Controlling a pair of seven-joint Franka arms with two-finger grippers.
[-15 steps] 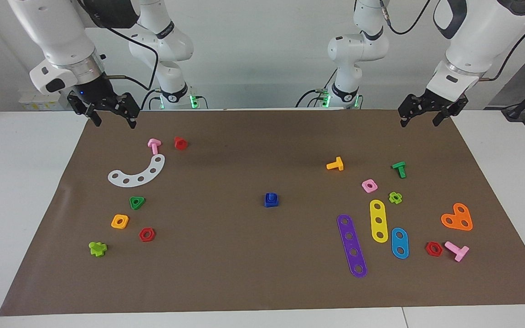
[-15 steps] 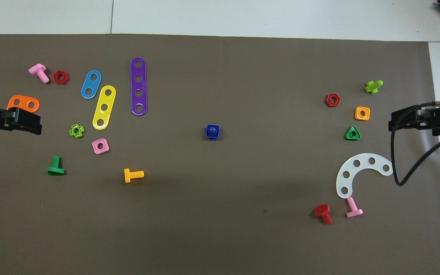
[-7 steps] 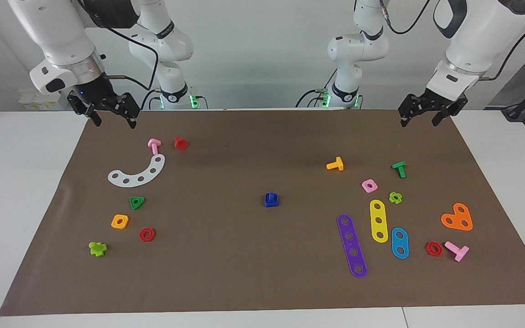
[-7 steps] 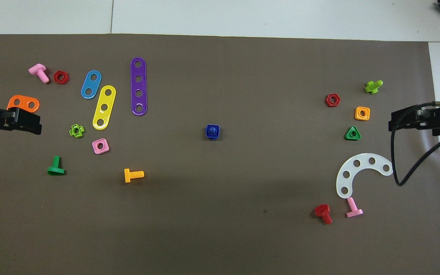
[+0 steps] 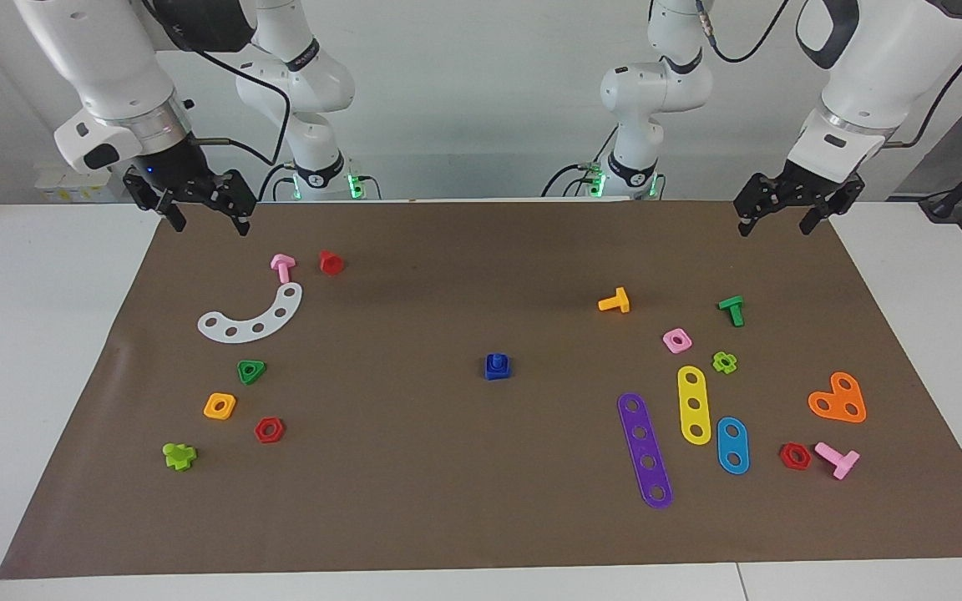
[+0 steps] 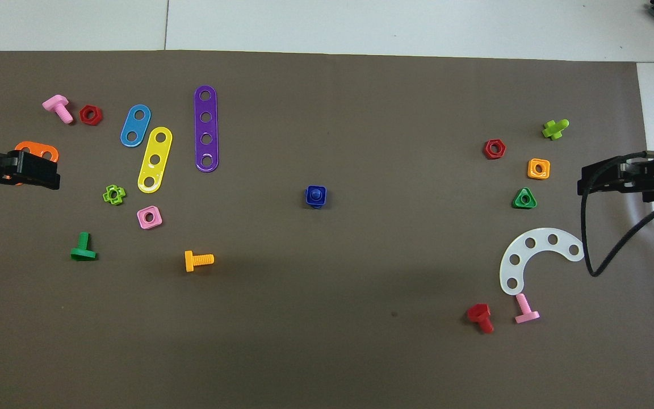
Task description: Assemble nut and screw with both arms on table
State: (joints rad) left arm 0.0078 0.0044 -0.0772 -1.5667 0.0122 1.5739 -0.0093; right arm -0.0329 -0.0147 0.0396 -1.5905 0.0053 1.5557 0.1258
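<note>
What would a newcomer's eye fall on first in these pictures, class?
Probably the dark blue nut sitting alone mid-mat with the blue screw standing in its hole, while bright toy parts crowd both ends of the brown mat. Next, the long purple strip toward the left arm's end. Both grippers, left and right, hang open and empty over the mat's corners nearest the robots.

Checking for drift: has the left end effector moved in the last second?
Yes. The left end effector slid farther over the orange plate, covering more of it.
</note>
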